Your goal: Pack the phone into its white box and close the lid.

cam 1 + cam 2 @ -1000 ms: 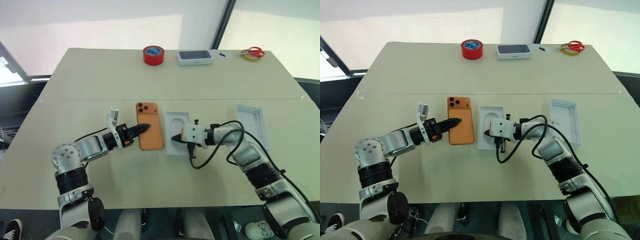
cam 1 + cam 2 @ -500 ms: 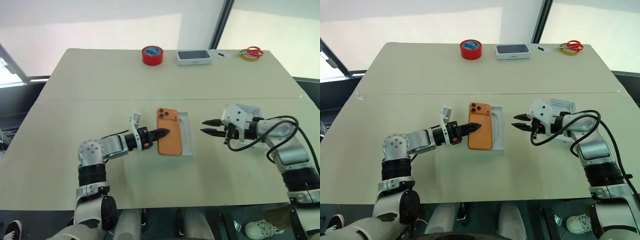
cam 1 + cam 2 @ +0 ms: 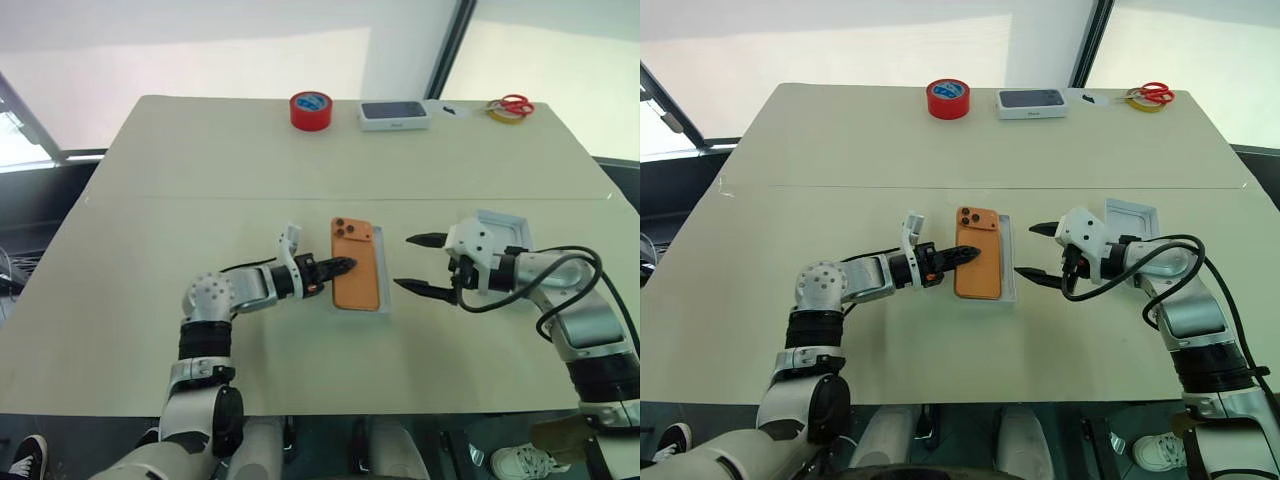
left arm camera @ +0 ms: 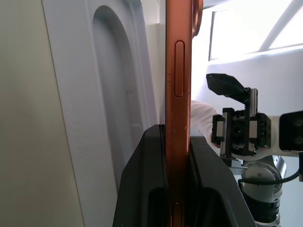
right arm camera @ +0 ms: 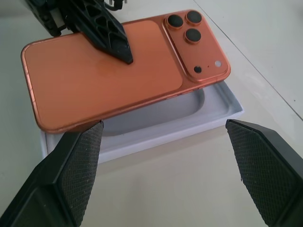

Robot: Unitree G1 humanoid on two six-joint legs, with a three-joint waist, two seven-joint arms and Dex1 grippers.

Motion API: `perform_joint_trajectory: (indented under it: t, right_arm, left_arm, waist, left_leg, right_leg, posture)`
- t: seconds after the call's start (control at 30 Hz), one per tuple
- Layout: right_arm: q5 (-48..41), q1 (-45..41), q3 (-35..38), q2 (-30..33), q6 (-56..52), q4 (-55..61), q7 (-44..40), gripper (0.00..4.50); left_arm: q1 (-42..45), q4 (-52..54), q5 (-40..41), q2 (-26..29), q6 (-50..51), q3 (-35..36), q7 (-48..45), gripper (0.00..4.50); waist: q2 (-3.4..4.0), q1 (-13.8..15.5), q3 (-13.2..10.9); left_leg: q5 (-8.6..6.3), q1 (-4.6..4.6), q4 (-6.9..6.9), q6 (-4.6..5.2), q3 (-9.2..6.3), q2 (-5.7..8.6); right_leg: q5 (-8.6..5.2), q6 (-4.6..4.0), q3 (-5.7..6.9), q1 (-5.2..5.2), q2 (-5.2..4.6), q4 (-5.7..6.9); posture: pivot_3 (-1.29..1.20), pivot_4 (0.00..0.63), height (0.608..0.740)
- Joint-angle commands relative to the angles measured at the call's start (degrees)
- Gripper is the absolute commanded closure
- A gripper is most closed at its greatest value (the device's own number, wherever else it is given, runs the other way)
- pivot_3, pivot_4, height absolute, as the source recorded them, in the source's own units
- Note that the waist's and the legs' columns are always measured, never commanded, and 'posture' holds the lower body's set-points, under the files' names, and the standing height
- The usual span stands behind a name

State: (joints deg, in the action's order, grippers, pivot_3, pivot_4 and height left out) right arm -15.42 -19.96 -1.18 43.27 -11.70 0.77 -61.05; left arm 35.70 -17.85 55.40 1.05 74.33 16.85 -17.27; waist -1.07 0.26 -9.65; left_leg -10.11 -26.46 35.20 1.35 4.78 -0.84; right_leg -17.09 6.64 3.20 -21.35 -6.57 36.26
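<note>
Nearest on the table, the left gripper is clamped on the phone, one black finger lying across the orange back and the other hidden beneath it; in the left wrist view both fingers press the phone's thin edge between them. The phone sits back up, its camera block at the far left corner, held over the white box. The phone hides most of that box: only a strip of its right wall and near right corner shows from the head, and the right wrist view shows the recessed white insert beneath the phone's raised edge. Whether any part of the phone already rests on the box cannot be told. Just right of the box, the right gripper stands with its jaws wide apart, holding nothing. Behind its white housing lies the lid, inside up, partly covered by the gripper body. At the far edge stand a red tape roll, a small white box with a dark top, and red-handled scissors too small to make out in detail.
</note>
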Motion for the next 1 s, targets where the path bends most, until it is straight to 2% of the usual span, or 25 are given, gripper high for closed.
perform_joint_trajectory:
  t: [0.03,0.1,0.13,0.23,0.33,0.37,0.63,0.97,1.0]
  right_arm:
    - [-1.12,0.31,1.55,-0.56,-0.15,3.16,1.08,0.18]
    - [-0.79,0.84,1.23,-0.79,0.31,3.43,1.36,0.12]
    - [-0.58,0.97,1.08,-0.90,0.54,3.39,1.48,0.12]
    - [-0.43,0.78,0.79,-1.00,0.47,3.37,1.60,0.12]
    - [-0.46,0.30,0.68,-1.13,0.21,3.36,1.60,0.12]
    - [-0.30,0.03,0.55,-1.25,0.42,3.03,1.61,0.12]
    - [0.58,-1.07,-0.21,-2.46,1.42,1.49,1.92,0.12]
    - [1.88,-1.81,-0.65,-3.48,2.42,-0.26,2.31,0.12]
    - [2.20,-2.00,-0.72,-3.50,2.69,-0.63,2.29,0.64]
  left_arm:
    - [1.84,0.17,0.53,-0.59,-0.13,0.29,-0.66,4.50]
    - [1.71,0.29,0.16,-0.79,0.21,-0.28,-0.52,3.55]
    - [1.85,0.11,0.54,-1.05,0.56,0.13,-0.25,3.30]
    - [2.87,-0.23,0.87,-1.21,1.16,1.33,1.00,1.84]
    - [2.88,2.31,-1.13,-0.08,0.88,-0.80,0.81,0.36]
    - [2.68,3.69,-2.54,1.19,1.02,-2.73,0.65,0.07]
    - [2.79,7.55,-1.73,4.03,4.78,0.14,4.07,0.07]
    - [0.53,16.86,-3.54,8.49,3.38,-2.15,3.26,0.07]
    - [0.19,17.31,-5.36,9.60,1.55,-3.45,2.81,0.60]
  waist:
    - [0.00,0.23,0.00]
    - [0.00,0.34,0.00]
    - [0.00,0.36,0.00]
    - [0.00,0.53,0.00]
    - [0.01,0.41,0.01]
    - [0.02,0.39,0.01]
    - [0.06,0.35,0.03]
    - [0.07,0.45,0.01]
    - [0.07,0.43,0.01]
  left_leg:
    - [0.00,0.00,-0.02,0.00,0.00,0.00]
    - [0.01,-0.01,-0.03,-0.01,0.00,0.00]
    - [0.01,-0.01,-0.03,-0.02,0.00,0.00]
    - [0.00,-0.01,-0.01,-0.01,0.00,0.00]
    - [-0.01,0.03,0.04,0.02,0.00,0.01]
    - [-0.01,0.06,0.05,0.02,0.01,0.01]
    - [0.00,0.08,0.01,0.00,-0.01,-0.01]
    - [0.09,0.00,-0.01,-0.15,0.00,0.00]
    - [0.10,0.00,-0.01,-0.17,0.00,0.00]
  right_leg:
    - [0.00,0.00,0.00,-0.01,0.00,0.00]
    - [0.01,0.01,-0.01,-0.02,0.00,0.00]
    - [0.01,0.02,-0.01,-0.02,0.00,-0.01]
    - [0.00,0.01,0.00,0.01,0.00,-0.03]
    - [0.00,-0.07,0.00,0.07,-0.01,-0.03]
    - [-0.05,-0.20,0.00,0.12,-0.01,-0.03]
    - [0.02,-0.09,-0.01,0.10,0.02,-0.03]
    - [0.02,-0.08,-0.02,0.02,0.01,-0.04]
    - [0.03,-0.08,-0.03,0.02,0.01,-0.04]
  posture:
    - [0.00,0.150,0.740]
    - [0.00,0.150,0.740]
    - [0.00,0.150,0.740]
    - [0.00,0.150,0.740]
    - [0.00,0.150,0.740]
    - [0.00,0.150,0.740]
    - [0.00,0.150,0.740]
    - [0.00,0.150,0.740]
    - [0.00,0.150,0.740]
